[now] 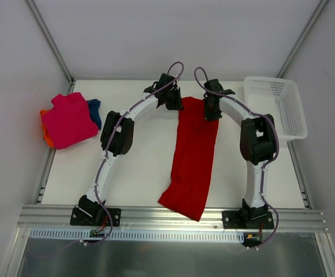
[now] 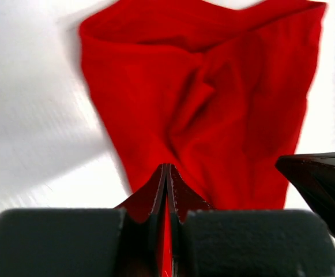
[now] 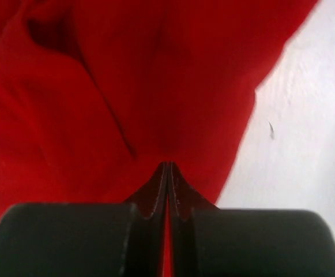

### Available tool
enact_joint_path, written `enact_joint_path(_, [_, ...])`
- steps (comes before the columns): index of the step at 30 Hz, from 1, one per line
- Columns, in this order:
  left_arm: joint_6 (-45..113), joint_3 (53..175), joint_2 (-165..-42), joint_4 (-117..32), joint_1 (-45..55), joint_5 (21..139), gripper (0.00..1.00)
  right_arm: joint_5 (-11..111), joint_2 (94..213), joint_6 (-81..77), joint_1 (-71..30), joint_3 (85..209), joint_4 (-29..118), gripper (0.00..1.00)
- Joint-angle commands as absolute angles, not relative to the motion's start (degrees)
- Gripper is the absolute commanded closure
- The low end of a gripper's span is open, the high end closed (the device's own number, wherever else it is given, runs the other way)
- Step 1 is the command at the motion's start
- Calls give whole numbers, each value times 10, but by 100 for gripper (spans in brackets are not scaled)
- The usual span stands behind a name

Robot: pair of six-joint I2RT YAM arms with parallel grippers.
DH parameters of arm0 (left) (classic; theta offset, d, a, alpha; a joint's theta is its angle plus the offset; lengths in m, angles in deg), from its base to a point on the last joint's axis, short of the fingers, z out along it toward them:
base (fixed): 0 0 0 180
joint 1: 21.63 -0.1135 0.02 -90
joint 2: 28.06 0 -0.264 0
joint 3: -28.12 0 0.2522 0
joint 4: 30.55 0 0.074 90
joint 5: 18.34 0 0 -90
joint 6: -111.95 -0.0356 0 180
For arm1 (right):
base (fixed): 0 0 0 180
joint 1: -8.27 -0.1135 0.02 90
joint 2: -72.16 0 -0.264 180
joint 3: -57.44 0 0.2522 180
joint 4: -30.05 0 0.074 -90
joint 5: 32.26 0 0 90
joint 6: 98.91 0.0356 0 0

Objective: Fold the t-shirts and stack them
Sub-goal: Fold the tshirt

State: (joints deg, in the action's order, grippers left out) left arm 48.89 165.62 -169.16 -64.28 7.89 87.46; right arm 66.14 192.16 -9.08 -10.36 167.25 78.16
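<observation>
Orange t-shirt [image 1: 44, 130] and dark blue t-shirt [image 1: 95, 112] mostly hidden under magenta t-shirt [image 1: 69, 120].

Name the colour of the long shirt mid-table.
The shirt is bright red, clearest in the top view.

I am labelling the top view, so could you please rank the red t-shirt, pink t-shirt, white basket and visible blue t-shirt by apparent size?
1. red t-shirt, clearly the largest.
2. white basket and pink t-shirt: too alike to rank.
3. blue t-shirt, with only a sliver showing.
</observation>
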Motion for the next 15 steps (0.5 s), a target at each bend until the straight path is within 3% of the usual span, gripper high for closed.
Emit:
enact_joint_path(1, [510,1696,-1718,-645,74,911,100,684,1956,-71,-113,1725,796,100])
enact_joint_path(15, [560,1771,-1798,-646,27,912,100,665,2078,-62,-122,1868,833,100])
